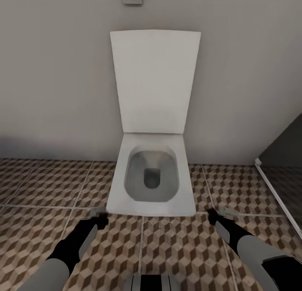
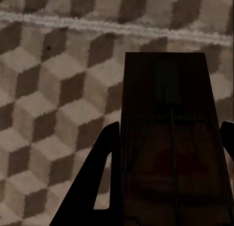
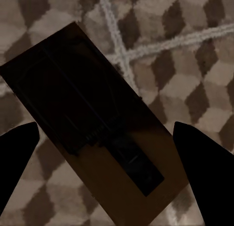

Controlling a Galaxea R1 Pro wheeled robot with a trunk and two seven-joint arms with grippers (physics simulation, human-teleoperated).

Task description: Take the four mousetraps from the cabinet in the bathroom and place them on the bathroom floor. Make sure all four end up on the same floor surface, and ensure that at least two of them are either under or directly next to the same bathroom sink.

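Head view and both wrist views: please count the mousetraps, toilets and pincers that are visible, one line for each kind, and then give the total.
mousetraps: 2
toilet: 1
pincers: 2
Total: 5

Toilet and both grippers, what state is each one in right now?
Toilet: lid raised, bowl uncovered.
Left gripper: shut on a mousetrap.
Right gripper: fingers apart, second mousetrap slantwise between them; whether it is gripped cannot be told.
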